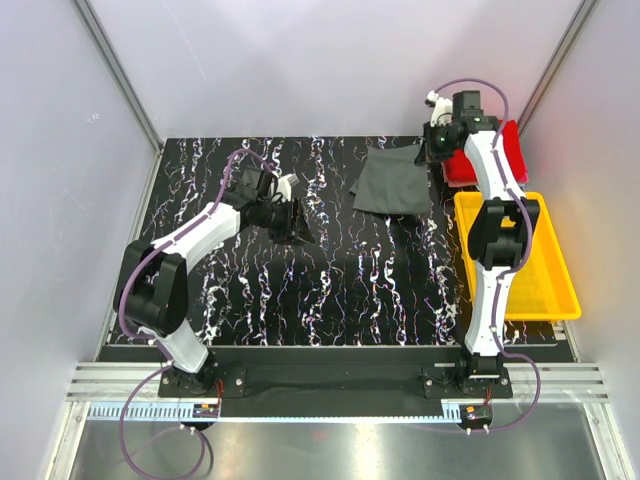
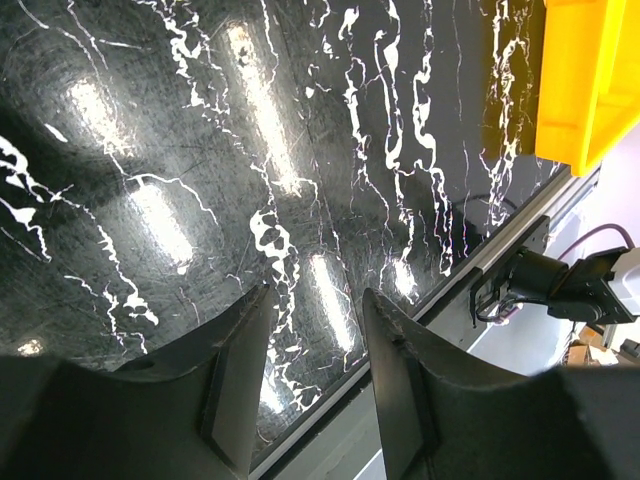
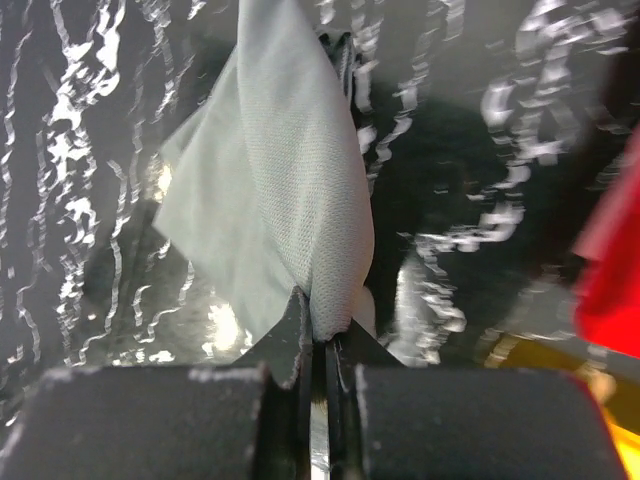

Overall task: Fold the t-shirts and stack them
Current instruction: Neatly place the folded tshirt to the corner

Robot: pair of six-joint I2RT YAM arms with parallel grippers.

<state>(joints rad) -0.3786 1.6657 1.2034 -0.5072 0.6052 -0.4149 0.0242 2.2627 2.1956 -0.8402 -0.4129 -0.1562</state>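
Holding one edge of the dark grey fabric t-shirt (image 1: 393,180), our right pincer (image 3: 322,335) is clenched on a thin pinch of cloth that rises in a peak off the black, white-veined surface (image 1: 330,290). The shirt lies just beyond the far inner corner of the yellow plastic bin (image 1: 550,285), with a stack of folded red cloth past the bin's far end. Our left pincer (image 2: 315,340) hangs released and empty, well apart from the bin, over bare surface. To stack cleanly, we judge we should carry the cloth to the right, over to the red stack. The left pincer can stay where it is, so long as the cloth neither drags nor slips from that narrow grip.
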